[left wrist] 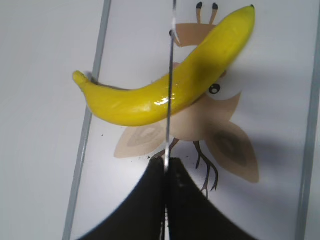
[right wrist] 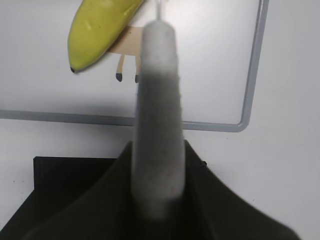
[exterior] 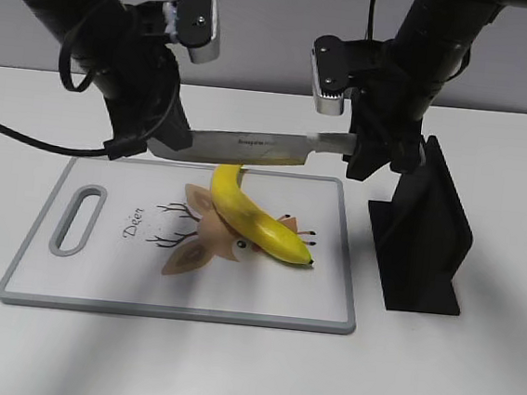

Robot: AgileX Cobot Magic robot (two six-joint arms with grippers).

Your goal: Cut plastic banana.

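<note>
At the left of the exterior frame we see our left gripper (exterior: 148, 140) pinching the tip end of a long steel kitchen knife (exterior: 250, 147); in the left wrist view its dark fingers (left wrist: 145, 200) meet tightly on the thin blade edge, which runs up the middle of that frame. Below it, across the lower left and centre, lies a white rectangular cutting board with a grey rim and a slot handle (exterior: 74, 221), printed with a brown cartoon deer (exterior: 204, 248). On the board's centre, lying over the deer print, rests the glossy bright-yellow curved plastic banana (exterior: 252, 220), its stem end near the board's far edge and its dark tip pointing toward the lower right. The blade stretches level above the banana's stem half, and we cannot tell whether it touches the fruit. Further right, our right gripper (exterior: 375, 150) is clamped around the knife's grey handle (right wrist: 157, 130), which fills the centre of the right wrist view. At the right of the exterior frame stands a black angular knife stand (exterior: 424, 232) on the white table (exterior: 469, 385), just beside the board.
</note>
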